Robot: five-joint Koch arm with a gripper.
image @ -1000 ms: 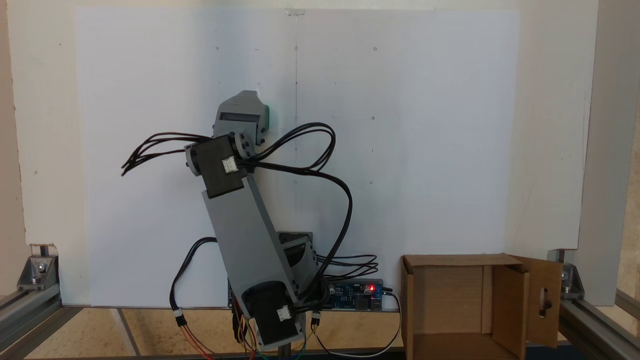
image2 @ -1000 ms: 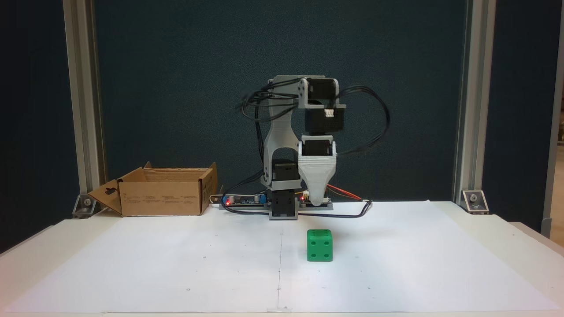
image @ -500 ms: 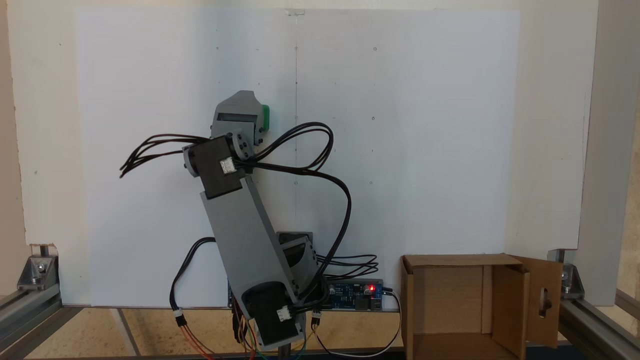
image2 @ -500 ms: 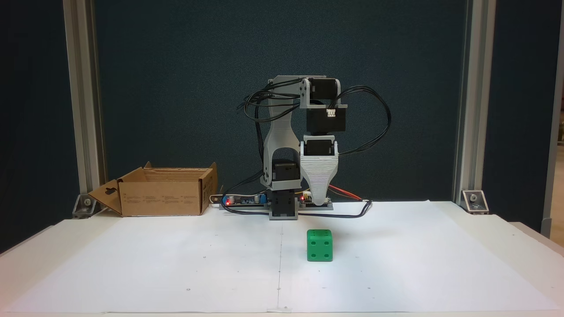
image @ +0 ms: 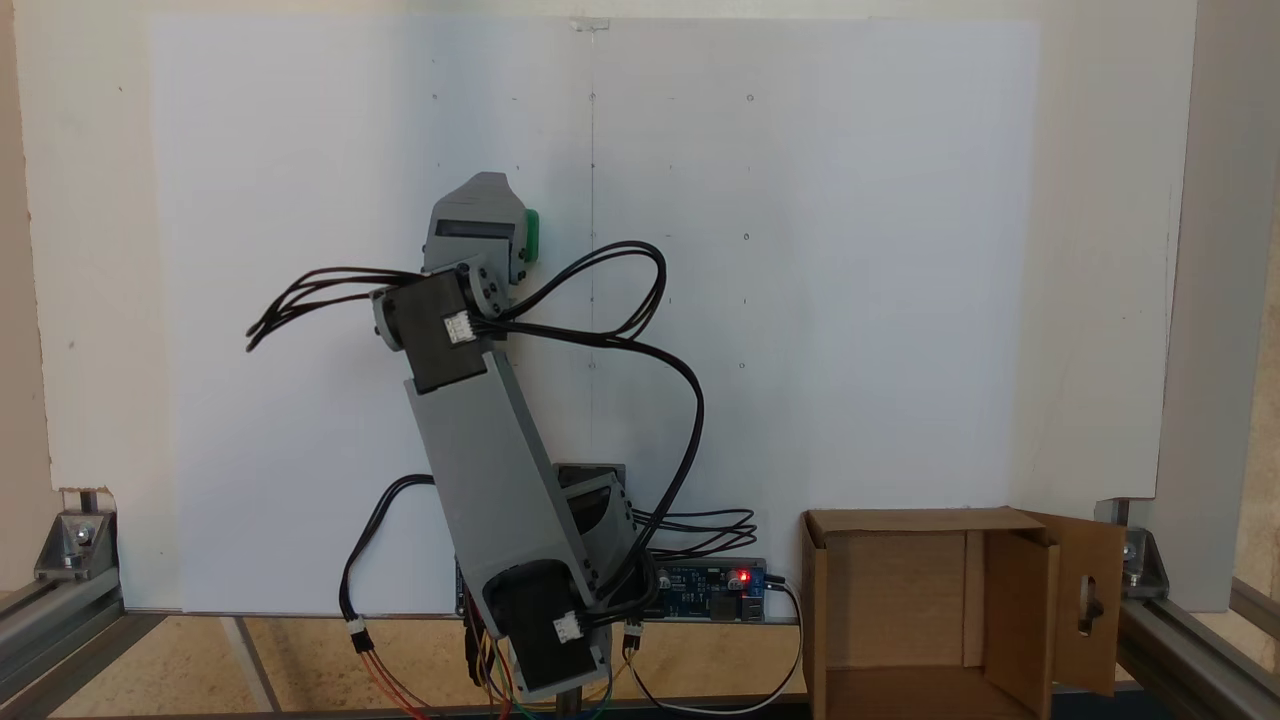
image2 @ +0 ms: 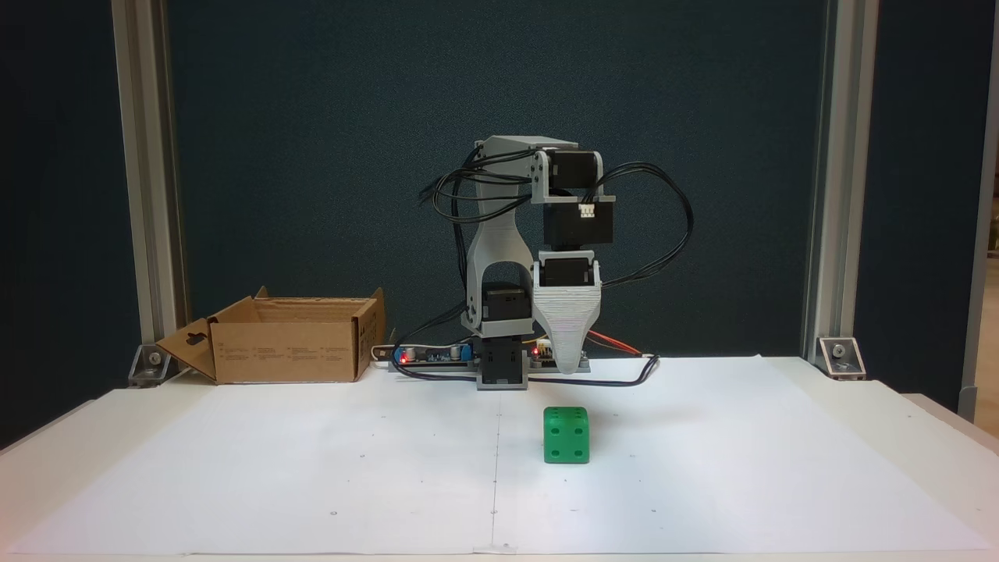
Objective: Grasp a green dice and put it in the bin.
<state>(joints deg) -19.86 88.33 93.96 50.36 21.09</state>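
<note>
Overhead, green dice (image: pixel 532 233) mostly hidden beneath end effector (image2: pixel 567 365) (part open); bin (image2: pixel 290 341) apart.

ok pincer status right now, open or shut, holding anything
Pincer: part open, one tip shows. It holds nothing; the green dice sits on the paper below it.

Bright green dice (image2: pixel 567 435) upright on white paper, well right of the open brown cardboard bin (image2: pixel 285 350), flaps out
</note>
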